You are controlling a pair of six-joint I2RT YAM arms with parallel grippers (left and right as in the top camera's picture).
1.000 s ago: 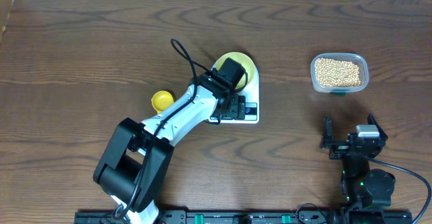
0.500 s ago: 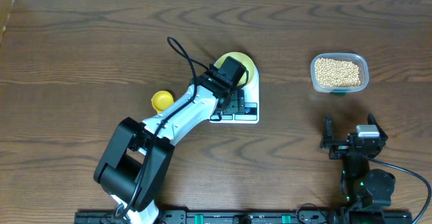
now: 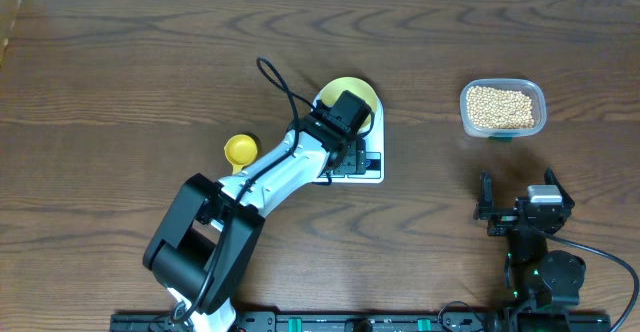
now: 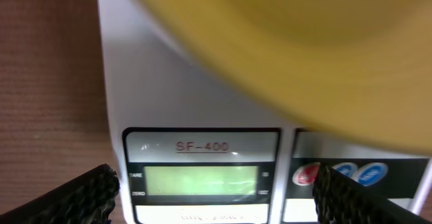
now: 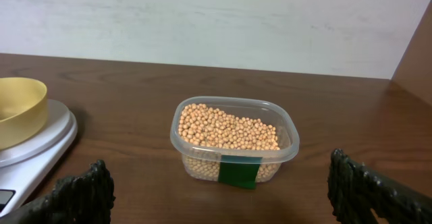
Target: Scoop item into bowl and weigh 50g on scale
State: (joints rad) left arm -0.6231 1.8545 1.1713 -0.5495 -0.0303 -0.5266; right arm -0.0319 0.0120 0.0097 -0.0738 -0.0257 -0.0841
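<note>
The scale [image 3: 377,135] sits near the middle of the tabletop [image 3: 120,72], with the bowl [image 3: 357,89] on its far end. The left gripper [image 4: 223,200] hangs over the scale's front, jaws spread wide and gripping nothing. In its wrist view the lit green display [image 4: 201,181] lies between the fingertips [image 4: 91,196], its digits unreadable, and the blurred bowl rim fills the top. The beans [image 5: 226,131] lie in a clear tub [image 3: 542,100] toward the right edge, well apart from the scale. A yellow scoop [image 3: 239,150] rests on the table just left of the scale, beside the left arm. The right gripper [image 5: 226,197] waits near the front right corner, facing the tub, jaws wide apart and empty.
</note>
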